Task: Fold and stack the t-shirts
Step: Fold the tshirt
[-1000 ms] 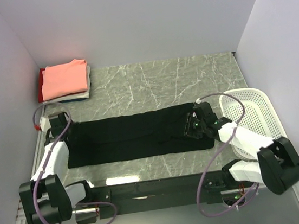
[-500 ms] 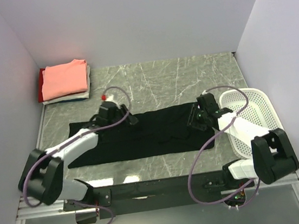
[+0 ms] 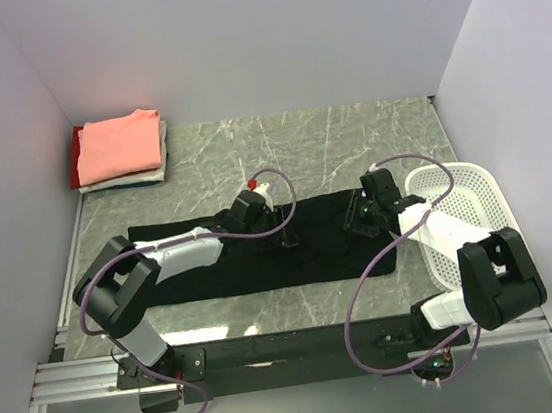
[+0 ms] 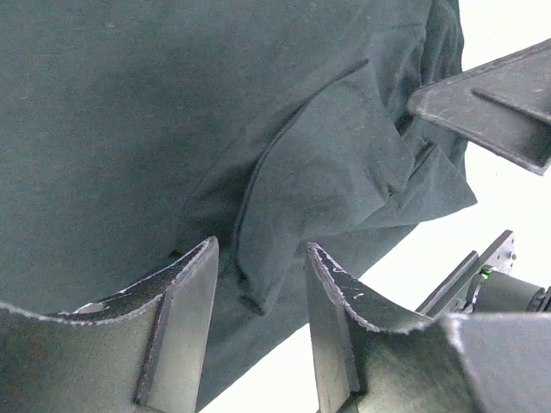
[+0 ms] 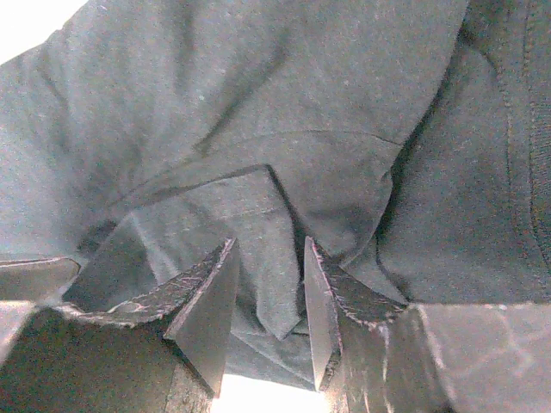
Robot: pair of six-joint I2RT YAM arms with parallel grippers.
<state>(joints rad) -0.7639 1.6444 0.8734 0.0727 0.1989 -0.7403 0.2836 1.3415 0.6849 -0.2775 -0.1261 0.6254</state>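
Note:
A large black t-shirt (image 3: pixel 202 261) lies folded into a long strip across the table's front. My left gripper (image 3: pixel 288 237) reaches over to its right half, and the jaws stand open over a raised flap of black cloth (image 4: pixel 327 181). My right gripper (image 3: pixel 354 221) is open at the shirt's right end, with a pointed cloth flap (image 5: pixel 258 258) lying between its fingers. The two grippers are close together; a right finger (image 4: pixel 491 103) shows in the left wrist view. A salmon-pink shirt (image 3: pixel 119 143) tops a folded stack with white and red ones at the back left.
A white mesh basket (image 3: pixel 467 205) stands at the right table edge beside the right arm. The walls close in on the left, back and right. Cables loop from both arms over the shirt.
My left arm has swung from the shirt's left end across to its right half. My right gripper has shifted slightly toward the back at the shirt's right end.

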